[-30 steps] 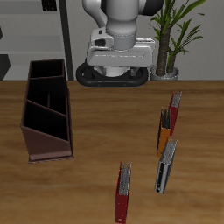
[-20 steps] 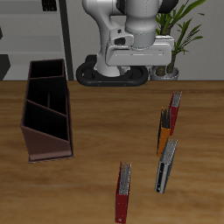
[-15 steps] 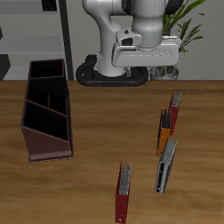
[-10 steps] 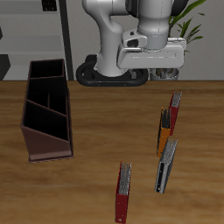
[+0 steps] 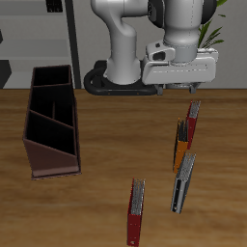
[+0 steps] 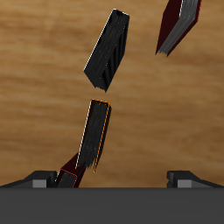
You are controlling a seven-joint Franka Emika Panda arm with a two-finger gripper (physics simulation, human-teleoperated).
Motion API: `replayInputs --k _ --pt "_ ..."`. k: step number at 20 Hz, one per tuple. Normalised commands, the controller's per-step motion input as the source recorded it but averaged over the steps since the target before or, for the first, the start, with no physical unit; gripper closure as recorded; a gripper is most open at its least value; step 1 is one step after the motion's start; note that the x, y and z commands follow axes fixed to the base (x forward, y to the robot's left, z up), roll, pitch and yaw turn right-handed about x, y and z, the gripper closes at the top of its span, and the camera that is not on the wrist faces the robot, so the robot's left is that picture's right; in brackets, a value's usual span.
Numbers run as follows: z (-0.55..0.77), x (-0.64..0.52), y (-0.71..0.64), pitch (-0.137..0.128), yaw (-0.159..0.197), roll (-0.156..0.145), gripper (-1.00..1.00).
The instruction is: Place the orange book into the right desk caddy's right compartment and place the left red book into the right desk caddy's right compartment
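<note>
Empty and with its fingers spread well apart, the hand point(image 6: 112, 179) hangs above the worktop point(image 5: 96, 203), high over the cluster of upright books and not yet down among them. Directly beneath it, by the wrist view, stands the orange book point(image 6: 94, 133), thin and on edge, its long axis running roughly from the back of the worktop toward the front edge; in the exterior view the orange book point(image 5: 179, 146) sits just beside the left red book point(image 5: 193, 120), which is a little farther back and appears to touch or nearly touch it. A dark grey-black book point(image 5: 182, 181) stands nearer the front edge, and another red book point(image 5: 136, 212) is nearer still, apart from the rest. The right desk caddy point(image 5: 50, 121) is well apart from all of these, across the worktop, with nothing visible in its compartments. I judge the orange book the first target: the hand lies almost straight above it, so the coming move looks like a plain descent, fingers straddling the thin cover.
</note>
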Motion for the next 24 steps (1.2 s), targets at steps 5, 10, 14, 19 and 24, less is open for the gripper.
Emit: replayInputs --k 5,10,14,19,24 --pt "-0.12 0.19 0.17 0.004 0.026 0.021 -1.0" --pt "-0.04 0.21 -0.01 -0.002 0.006 -0.004 -1.0" --pt "-0.15 0.18 0.11 -0.038 -0.026 0.002 -1.0" --pt "-0.31 0.16 0.01 0.004 -0.017 -0.003 -1.0" --pt "-0.32 0.1 0.03 0.015 -0.01 0.023 -1.0"
